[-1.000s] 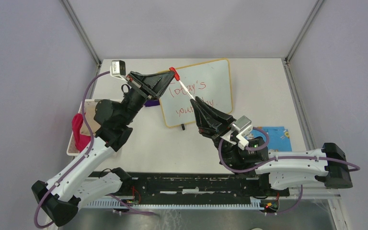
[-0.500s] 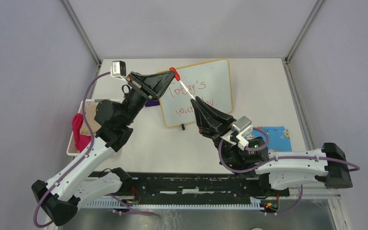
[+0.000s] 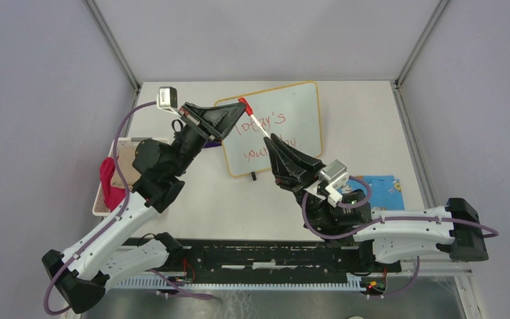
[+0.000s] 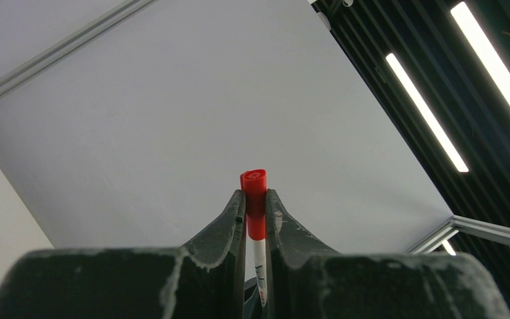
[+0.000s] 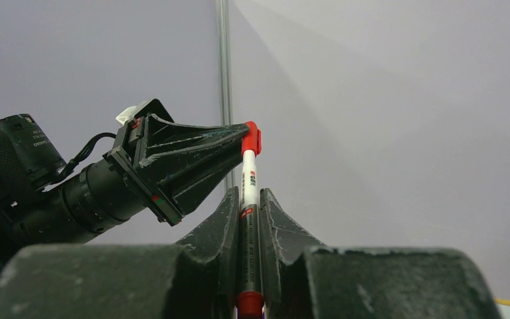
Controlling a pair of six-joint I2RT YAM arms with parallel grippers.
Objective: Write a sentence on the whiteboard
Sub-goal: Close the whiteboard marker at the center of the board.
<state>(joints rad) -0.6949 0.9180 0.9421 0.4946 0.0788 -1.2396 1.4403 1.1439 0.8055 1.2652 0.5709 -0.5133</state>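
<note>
Red cap (image 3: 244, 104) pinched in my left gripper (image 4: 255, 201), pen (image 5: 250, 179) in my right gripper (image 5: 250, 197) over the whiteboard (image 3: 302, 106); likely capping, so press straight.

sentence (image 3: 263, 126) 2nd line partly hidden behind rt fingers (image 3: 280, 150), whiteboard (image 3: 299, 109) left edge behind left ones

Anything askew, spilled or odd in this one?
Minor only: the whiteboard lies rotated against the table edges, and a red cloth hangs over the basket rim at left. The left gripper and right gripper clamp one marker above the board, seemingly deliberately.
</note>
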